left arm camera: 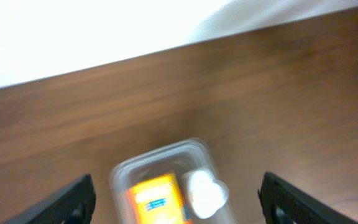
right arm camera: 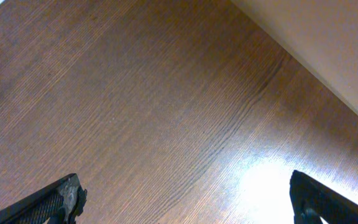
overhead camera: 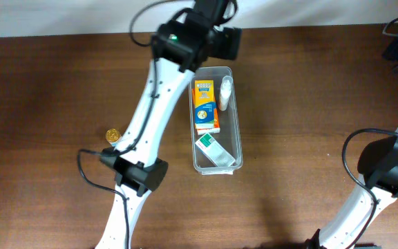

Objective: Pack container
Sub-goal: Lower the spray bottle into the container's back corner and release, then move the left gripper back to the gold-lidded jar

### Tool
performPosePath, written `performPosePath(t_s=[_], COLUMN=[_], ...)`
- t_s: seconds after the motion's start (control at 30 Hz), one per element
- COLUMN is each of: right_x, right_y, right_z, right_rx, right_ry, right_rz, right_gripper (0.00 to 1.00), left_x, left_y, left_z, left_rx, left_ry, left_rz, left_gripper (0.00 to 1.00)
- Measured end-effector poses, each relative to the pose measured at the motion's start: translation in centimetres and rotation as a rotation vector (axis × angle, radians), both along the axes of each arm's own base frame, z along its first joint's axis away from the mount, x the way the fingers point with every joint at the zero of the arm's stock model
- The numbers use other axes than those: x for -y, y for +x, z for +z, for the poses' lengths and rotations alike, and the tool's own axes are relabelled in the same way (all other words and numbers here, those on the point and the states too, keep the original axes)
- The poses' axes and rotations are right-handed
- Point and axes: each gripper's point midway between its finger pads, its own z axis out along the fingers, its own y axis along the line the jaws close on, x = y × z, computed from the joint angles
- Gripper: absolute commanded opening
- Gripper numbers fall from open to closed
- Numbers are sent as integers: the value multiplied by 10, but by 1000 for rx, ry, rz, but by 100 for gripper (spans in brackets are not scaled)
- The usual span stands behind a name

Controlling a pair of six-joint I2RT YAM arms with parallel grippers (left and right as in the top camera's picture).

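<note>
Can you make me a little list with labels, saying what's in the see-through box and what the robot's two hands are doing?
Container: long clear plastic bin on the brown wooden table
Inside it: orange cardboard box, small white bottle, green-and-white packet
Outside it: small round gold object, off to one side on the table
Left gripper: open, holding nothing, above one end of the bin
Right gripper: open, holding nothing, over bare wood
</note>
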Motion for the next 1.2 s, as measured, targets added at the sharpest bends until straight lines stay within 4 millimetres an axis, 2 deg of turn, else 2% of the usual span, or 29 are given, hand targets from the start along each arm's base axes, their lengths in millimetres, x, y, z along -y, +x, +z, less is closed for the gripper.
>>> performPosePath(t_s=[0.07,0.13,0.27,0.37,0.67,0.83,0.97,1.07,1.2], right_x=[0,0,0,0,0,0,0,0,0], right_y=[0,0,0,0,0,0,0,0,0], right_z=[0,0,0,0,0,0,0,0,0], right_rx=[0,1,0,0,0,0,0,0,0], right_ry=[0,0,0,0,0,0,0,0,0], right_rz=[0,0,0,0,0,0,0,0,0], right_gripper=[98,98,98,98,98,98,98,98,98], left_x=[-30,-57,-108,-137,-182,-211,-235,-251,-262], left_y=[-3,-5,-15,-17,-6,-12,-27,-41,-57], left_z=[10,11,3,-3,-3,-1,-4,-19,-57], left_rx=[1,-15,-96,-137,-139,-181,-255,-348,-505], left_ry=[42,82,165,193,239,243,221,218,222], left_rz=[61,115,199,250,275,300,320,333,343], left_gripper=[94,99,99,99,99,99,99,99,99])
